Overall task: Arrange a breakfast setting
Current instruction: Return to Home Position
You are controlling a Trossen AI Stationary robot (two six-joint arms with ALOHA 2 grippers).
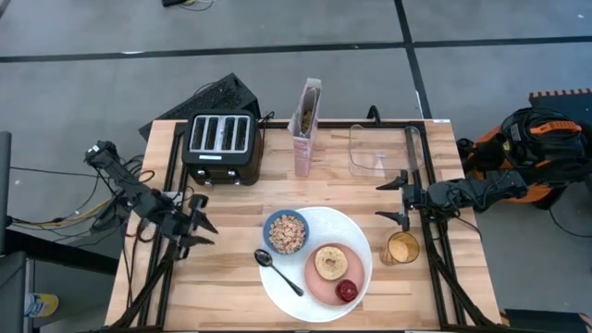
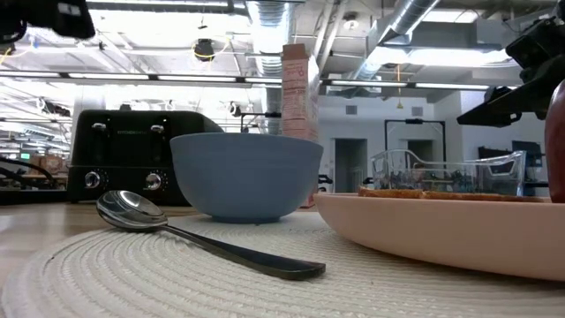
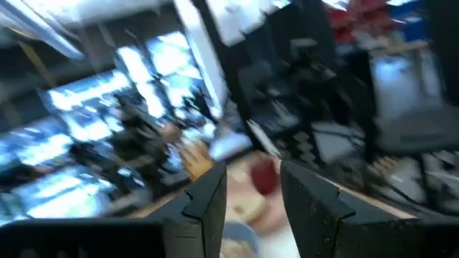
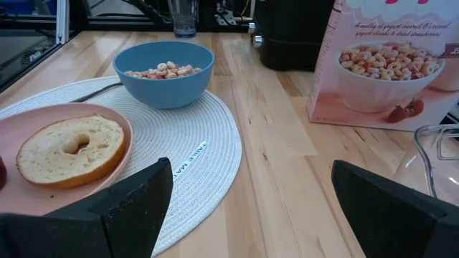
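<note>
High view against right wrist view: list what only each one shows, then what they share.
Only the high view shows the left gripper, open over the table's left side, the toaster with its four slots, and a glass of amber contents beside the white placemat. Only the right wrist view shows the cereal box with its printed front and a small label at the placemat's edge. Both show the blue bowl of cereal, the bagel half on the pink plate, and the open right gripper.

Only properly readable bit is on the cereal box [image 4: 384, 64]: a small line starting "A medley of yogurt..." and ending "strawberries". The tag [image 4: 188, 159] on the placemat [image 4: 215, 129] next to that box is too tiny to read.
</note>
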